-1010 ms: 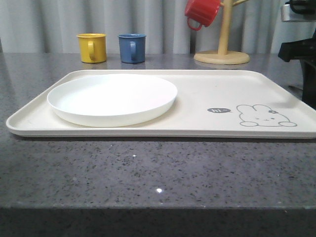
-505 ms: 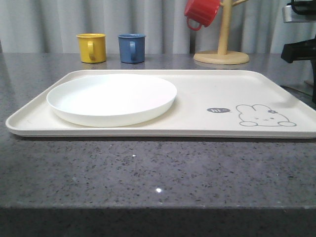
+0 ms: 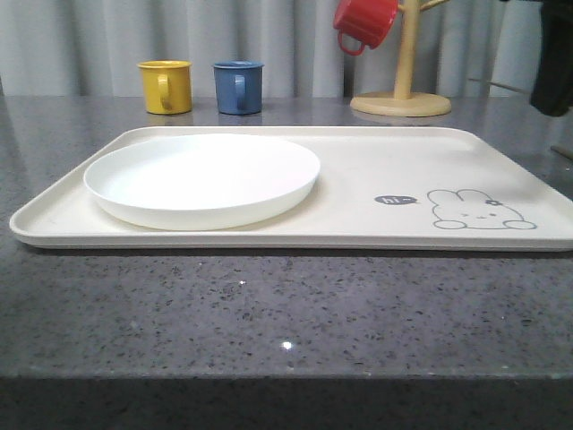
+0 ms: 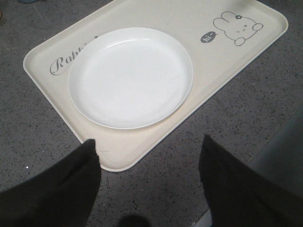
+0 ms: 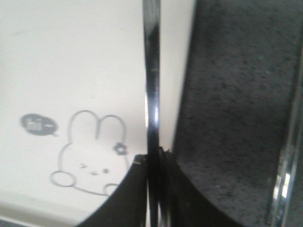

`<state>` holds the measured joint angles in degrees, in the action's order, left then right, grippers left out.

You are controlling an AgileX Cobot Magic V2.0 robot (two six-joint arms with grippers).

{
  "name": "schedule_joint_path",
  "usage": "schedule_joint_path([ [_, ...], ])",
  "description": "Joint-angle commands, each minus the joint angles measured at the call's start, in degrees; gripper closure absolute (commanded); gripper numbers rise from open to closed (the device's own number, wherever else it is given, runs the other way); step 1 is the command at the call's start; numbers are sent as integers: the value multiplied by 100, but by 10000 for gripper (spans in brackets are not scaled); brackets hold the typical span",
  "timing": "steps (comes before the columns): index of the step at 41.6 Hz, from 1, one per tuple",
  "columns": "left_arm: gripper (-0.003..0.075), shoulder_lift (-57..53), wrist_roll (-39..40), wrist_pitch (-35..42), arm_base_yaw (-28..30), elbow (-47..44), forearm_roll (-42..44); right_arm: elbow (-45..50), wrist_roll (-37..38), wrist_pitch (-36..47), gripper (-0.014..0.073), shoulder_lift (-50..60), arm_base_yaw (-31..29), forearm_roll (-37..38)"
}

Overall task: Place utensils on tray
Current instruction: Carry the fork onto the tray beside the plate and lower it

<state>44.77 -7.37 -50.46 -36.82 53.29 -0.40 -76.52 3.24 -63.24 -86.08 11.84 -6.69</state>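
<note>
The cream tray with its rabbit drawing lies across the grey counter. In the right wrist view my right gripper is shut on a slim shiny metal utensil, held above the tray's edge beside the rabbit. Which kind of utensil it is I cannot tell. Another shiny utensil lies on the counter beyond the tray. My left gripper stands open over the counter at a corner of the tray, with nothing between its fingers.
A round white plate sits on the tray's left half. A yellow mug and a blue mug stand behind it, and a red mug hangs on a wooden mug tree. My right arm is dark at the top right.
In the front view my right arm has risen from the right edge toward the top right corner. The tray and plate stay put.
</note>
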Motion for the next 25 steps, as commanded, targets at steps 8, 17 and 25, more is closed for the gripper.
schedule_joint_path([
  [8,281,-25,54,411,-44,146,-24,-965,317,-155,608,-330,1004,-319],
  [17,281,-25,54,411,-44,146,-24,-1698,1520,-599,608,-1188,1391,152],
  [25,281,-25,54,411,-44,146,-24,-2010,2218,-521,608,-1687,1466,182],
])
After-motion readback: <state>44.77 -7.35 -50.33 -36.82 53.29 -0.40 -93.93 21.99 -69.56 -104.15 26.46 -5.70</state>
